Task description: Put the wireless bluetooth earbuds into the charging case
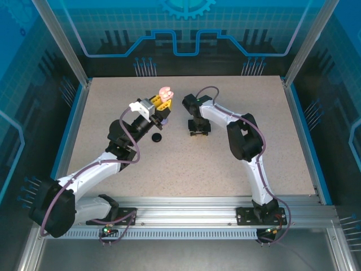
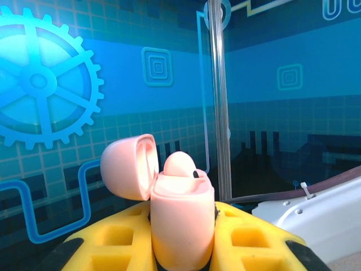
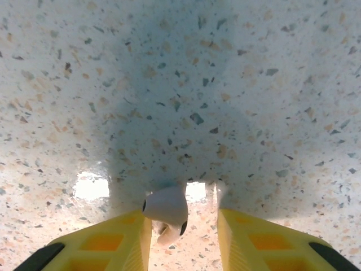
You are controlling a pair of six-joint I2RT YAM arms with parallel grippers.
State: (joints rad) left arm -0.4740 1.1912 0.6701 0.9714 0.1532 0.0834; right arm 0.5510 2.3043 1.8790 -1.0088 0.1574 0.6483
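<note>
My left gripper [image 1: 160, 105] is raised above the table and shut on an open pale pink charging case [image 2: 180, 220]. Its lid [image 2: 127, 166] hangs back to the left, and one pale pink earbud [image 2: 179, 164] sits in the case. From above, the case [image 1: 165, 92] shows at the tip of the yellow fingers. My right gripper [image 1: 198, 131] points straight down at the table. In the right wrist view a pale earbud [image 3: 163, 206] lies on the table between the yellow fingers, against the left finger [image 3: 132, 237]. A gap separates it from the right finger [image 3: 242, 234], so the right gripper [image 3: 183, 215] is open.
A small black round thing [image 1: 157, 138] lies on the speckled table [image 1: 225, 169] just in front of the left gripper. Something lavender [image 1: 164, 119] shows partly under that gripper. Blue walls and metal posts [image 2: 217, 96] ring the table.
</note>
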